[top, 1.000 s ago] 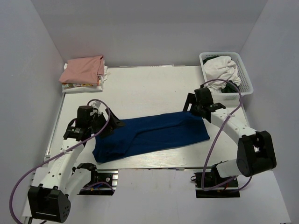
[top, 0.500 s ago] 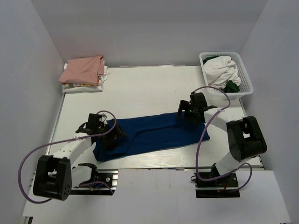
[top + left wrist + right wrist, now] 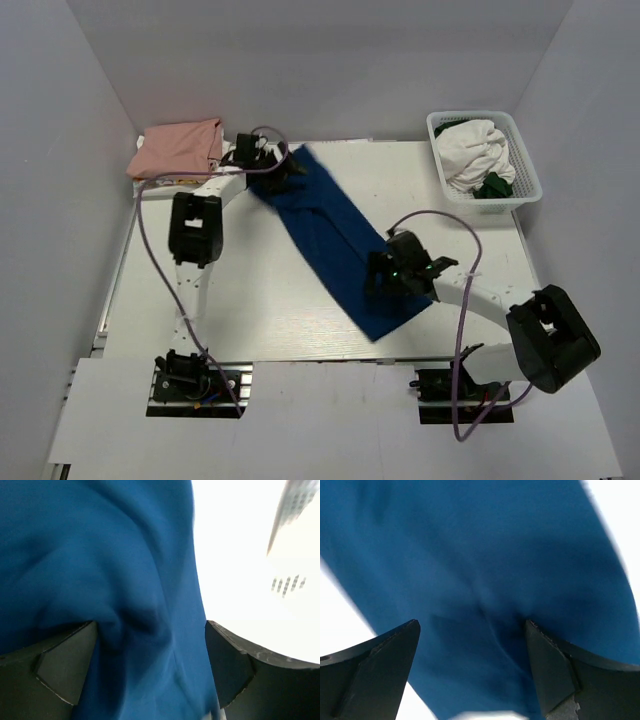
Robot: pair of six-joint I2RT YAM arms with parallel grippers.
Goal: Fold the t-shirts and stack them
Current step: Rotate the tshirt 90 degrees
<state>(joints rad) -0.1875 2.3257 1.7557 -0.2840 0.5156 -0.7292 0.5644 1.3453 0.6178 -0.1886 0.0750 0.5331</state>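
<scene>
- The dark blue t-shirt (image 3: 335,240), soft and creased, lies as a long folded band slanting over the white worktop (image 3: 250,290), running from the left tool (image 3: 278,166) to the right tool (image 3: 384,280).
- The left tool is open over a puckered fold, its arm stretched right out to the far side.
- The right tool is open over the near end, its elbow jutting rightward.
- The salmon-pink t-shirt (image 3: 178,148) sits folded just left of the left tool.

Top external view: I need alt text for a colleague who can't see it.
A dark blue t-shirt stretches as a long strip diagonally across the white table, with the left pincer at its far end and the right pincer near its near end. A pink t-shirt tops a stack far left; a white basket of clothes sits far right.
</scene>
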